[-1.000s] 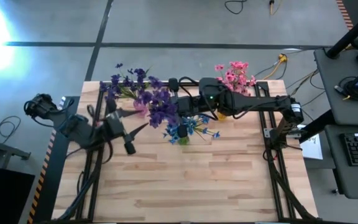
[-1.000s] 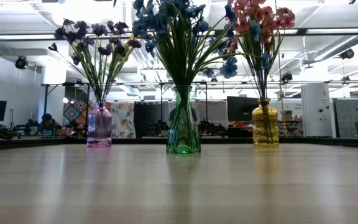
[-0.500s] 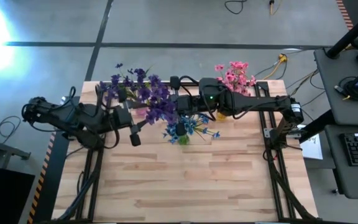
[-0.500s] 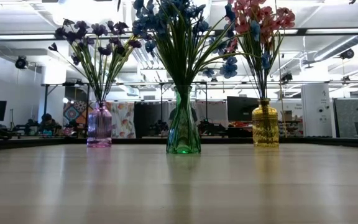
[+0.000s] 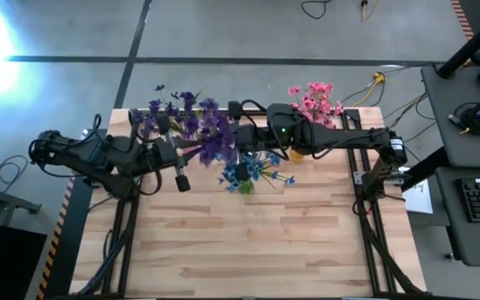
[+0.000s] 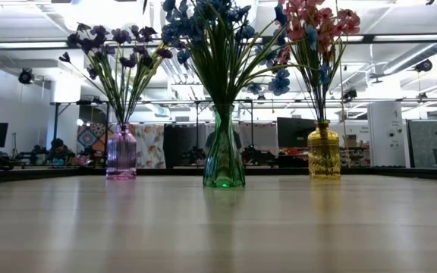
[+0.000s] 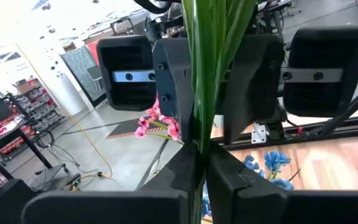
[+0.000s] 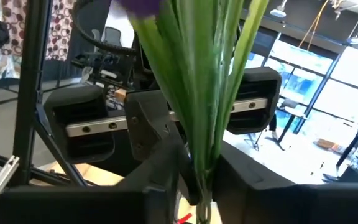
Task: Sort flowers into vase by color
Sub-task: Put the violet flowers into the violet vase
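Right wrist view, contents:
- right gripper (image 8: 197,171): own two dark fingers (image 8: 166,165) close on either side of a stem bunch
- flower stems (image 8: 207,87): thick bundle of long green stems rising between the fingers, a purple blossom (image 8: 143,5) at its upper end
- left gripper (image 8: 166,124): facing from just beyond the stems, dark housing with two silver bars
- black frame tube (image 8: 33,93), slanting
- bright windows (image 8: 328,81) in the room behind
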Controlling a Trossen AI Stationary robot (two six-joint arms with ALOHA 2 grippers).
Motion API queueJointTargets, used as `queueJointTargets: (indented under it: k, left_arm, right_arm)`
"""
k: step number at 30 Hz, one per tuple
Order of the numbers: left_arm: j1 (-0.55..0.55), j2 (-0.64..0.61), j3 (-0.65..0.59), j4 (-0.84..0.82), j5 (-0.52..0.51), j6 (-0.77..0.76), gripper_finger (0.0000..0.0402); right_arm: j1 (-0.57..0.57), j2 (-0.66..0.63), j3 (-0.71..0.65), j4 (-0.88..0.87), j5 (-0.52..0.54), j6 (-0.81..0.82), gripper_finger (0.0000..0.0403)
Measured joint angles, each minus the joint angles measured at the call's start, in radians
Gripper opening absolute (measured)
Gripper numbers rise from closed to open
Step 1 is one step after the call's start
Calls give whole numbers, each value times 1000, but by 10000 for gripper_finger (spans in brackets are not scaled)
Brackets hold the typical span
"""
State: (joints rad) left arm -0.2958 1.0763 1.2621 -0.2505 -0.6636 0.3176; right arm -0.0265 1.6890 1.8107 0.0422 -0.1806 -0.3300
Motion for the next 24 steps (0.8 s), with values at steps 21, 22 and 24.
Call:
queueJointTargets:
  k: [21,22,24]
  left_arm:
    - [91,-247,-230,35,-32,-64,0]
    - [100,-268,-257,62,-32,-64,0]
    - [120,-312,-309,113,-32,-64,0]
  right_arm:
    - [0,-98,-1,-93,235,32,227]
    - [0,-98,-1,-99,235,32,229]
    - [0,-98,-1,-106,235,35,231]
